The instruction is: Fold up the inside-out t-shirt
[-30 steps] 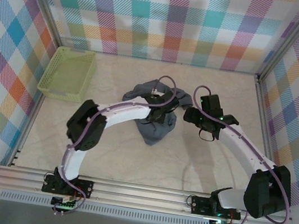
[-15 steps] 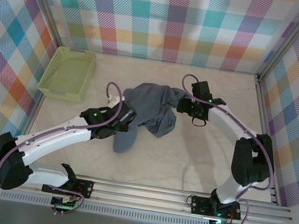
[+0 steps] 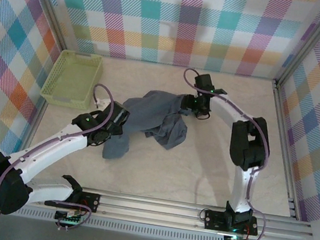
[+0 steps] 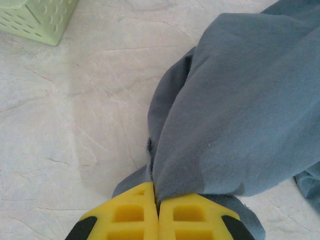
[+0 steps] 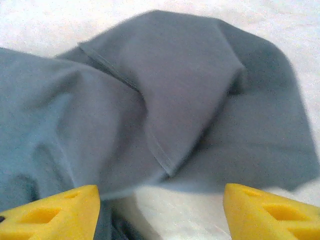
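The grey t-shirt (image 3: pixel 155 118) lies bunched in the middle of the pale table (image 3: pixel 214 165). It is stretched in a crumpled band from left to right, with loose parts trailing toward the near edge. The left gripper (image 4: pixel 158 202) has its yellow fingers (image 4: pixel 127 215) pressed together on a fold of cloth at the shirt's left end. In the wrist view the fabric rises out of the pinch and drapes off to the right. From above, this arm reaches in from the lower left, and the green basket (image 3: pixel 72 79) sits apart at the table's far left, not touching the shirt. The right gripper (image 3: pixel 194 106) is low over the shirt's right end. In its wrist view its own fingers (image 5: pixel 55 210) stand spread apart with nothing clamped between them, and a stitched hem (image 5: pixel 157 147) lies folded over just ahead of them.
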